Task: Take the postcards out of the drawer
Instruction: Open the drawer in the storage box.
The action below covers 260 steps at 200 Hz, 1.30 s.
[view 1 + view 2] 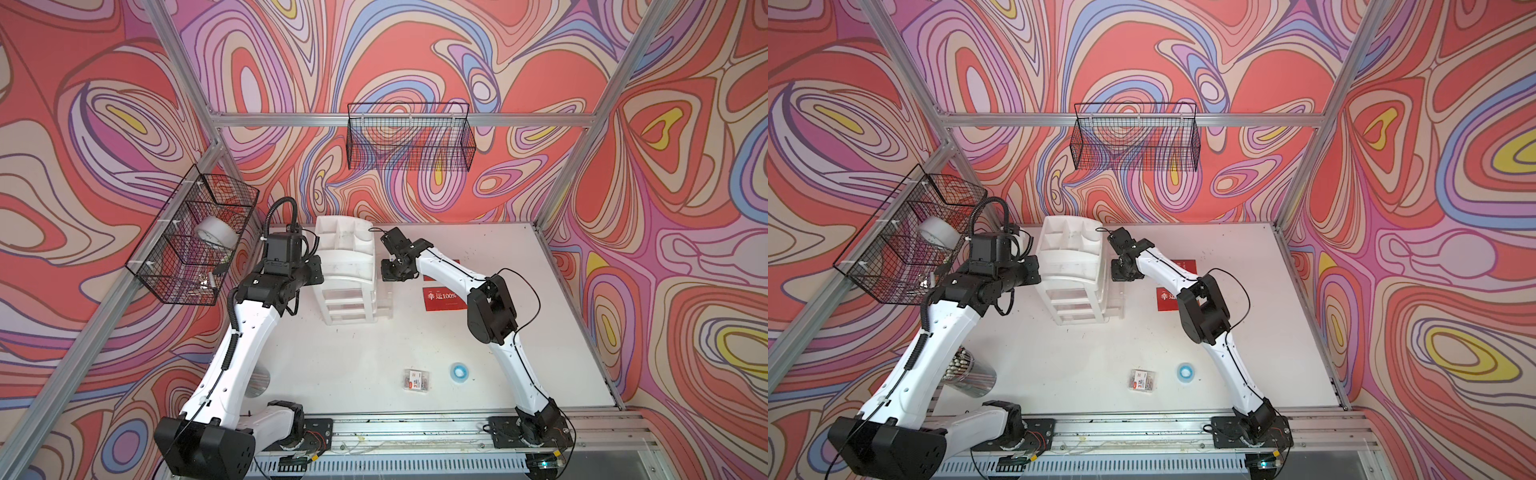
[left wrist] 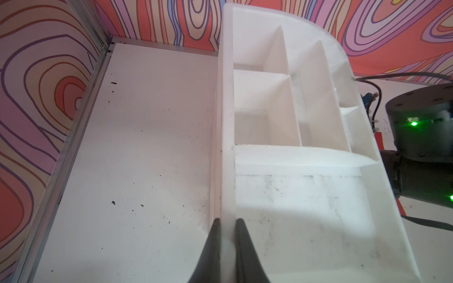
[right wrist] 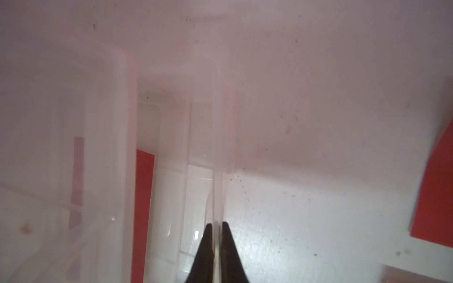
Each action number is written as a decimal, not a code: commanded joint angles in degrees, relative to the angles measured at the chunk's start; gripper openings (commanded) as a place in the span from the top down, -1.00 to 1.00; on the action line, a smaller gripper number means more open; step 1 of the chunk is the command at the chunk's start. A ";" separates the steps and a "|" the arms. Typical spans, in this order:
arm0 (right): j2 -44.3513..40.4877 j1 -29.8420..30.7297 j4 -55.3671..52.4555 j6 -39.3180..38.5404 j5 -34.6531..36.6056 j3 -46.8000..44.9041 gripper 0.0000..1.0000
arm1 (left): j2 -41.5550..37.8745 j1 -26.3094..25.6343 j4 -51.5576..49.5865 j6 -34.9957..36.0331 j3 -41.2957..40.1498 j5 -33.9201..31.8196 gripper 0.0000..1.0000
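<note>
- The left gripper (image 2: 226, 221) is pinched tight on the side wall of the white drawer box (image 1: 347, 266).
- The clear drawer (image 1: 384, 300) sticks out of the box.
- The right gripper (image 3: 217, 224) is pinched on its thin wall.
- A red card edge (image 3: 144, 196) shows near that wall. I cannot tell if it is inside.
- The "100%" postcard (image 1: 444, 298) lies on the table (image 1: 332, 365), right of the drawer.
- Another red postcard (image 1: 453, 262) lies behind it.

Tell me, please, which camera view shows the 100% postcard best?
A top view: the postcard shows legible lettering. In a top view the right arm hides half. Wrist views show only unlettered red edges.
</note>
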 commanded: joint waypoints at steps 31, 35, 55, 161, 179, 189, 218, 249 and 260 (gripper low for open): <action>-5.00 -3.75 0.28 -2.61 1.24 -5.45 0.92 | -1.17 0.60 -5.92 1.56 -0.08 -6.34 1.00; -5.20 -3.90 0.37 -2.68 1.21 -5.77 0.92 | -1.08 0.60 -5.89 1.56 -0.07 -6.45 1.00; -6.00 -4.69 0.70 -3.16 1.18 -7.15 0.93 | -0.72 0.60 -6.08 1.65 0.02 -6.81 1.00; -10.66 -6.23 3.69 -3.64 -1.12 -14.81 0.93 | 0.21 0.59 -6.51 1.82 0.28 -8.13 1.00; -12.53 -6.24 5.00 -3.09 -1.99 -17.49 0.93 | 0.26 0.65 -6.50 1.69 0.37 -8.30 1.00; -13.41 -6.23 5.91 -2.98 -2.39 -18.83 0.93 | 0.25 0.60 -6.33 1.73 0.37 -8.22 1.00; -13.48 -6.33 5.65 -3.09 -2.09 -19.07 0.93 | 0.47 0.56 -6.47 1.65 0.54 -8.28 1.00; -12.98 -6.76 6.45 -3.02 -2.80 -19.45 0.93 | -0.29 0.60 -6.04 2.17 0.46 -7.93 1.00; -13.03 -7.00 6.66 -3.05 -2.84 -19.85 0.92 | -0.70 0.60 -5.93 2.43 0.54 -8.33 1.00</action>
